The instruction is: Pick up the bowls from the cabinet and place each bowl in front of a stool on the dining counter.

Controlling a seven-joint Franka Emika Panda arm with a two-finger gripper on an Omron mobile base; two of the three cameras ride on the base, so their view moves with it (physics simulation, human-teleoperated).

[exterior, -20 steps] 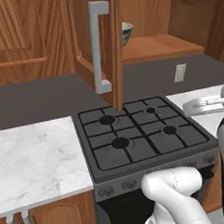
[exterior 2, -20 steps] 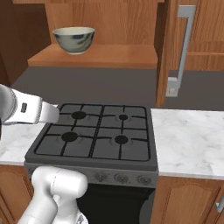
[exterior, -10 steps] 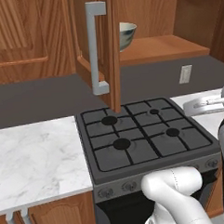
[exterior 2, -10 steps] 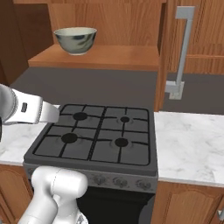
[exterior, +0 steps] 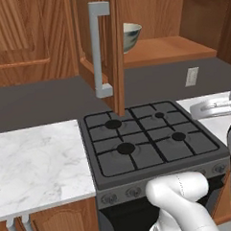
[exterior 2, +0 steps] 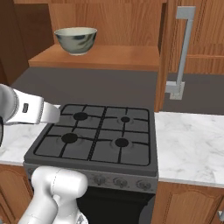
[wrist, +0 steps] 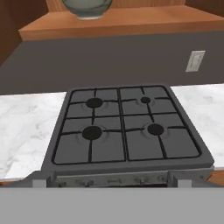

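The pale cream-green ceramic bowl with dark smudged markings (exterior 2: pixel 75 40) stands upright on the plain shelf of the warm brown wooden wall cabinet (exterior 2: pixel 100 57), near the shelf's left end in the right base view. In the left base view the bowl (exterior: pixel 131 36) is partly hidden behind the open cabinet door with its long grey bar handle (exterior: pixel 98 48). In the hand view the bowl (wrist: pixel 86 8) sits at the top edge, above and ahead of the gripper, well apart from it, with the dark backsplash wall between. Below it lies the black four-burner gas stove (wrist: pixel 124 127), flanked by white marble worktops (wrist: pixel 24 127). The gripper's fingertips cannot be made out; its jaws stand spread to their widest and nothing is between them.
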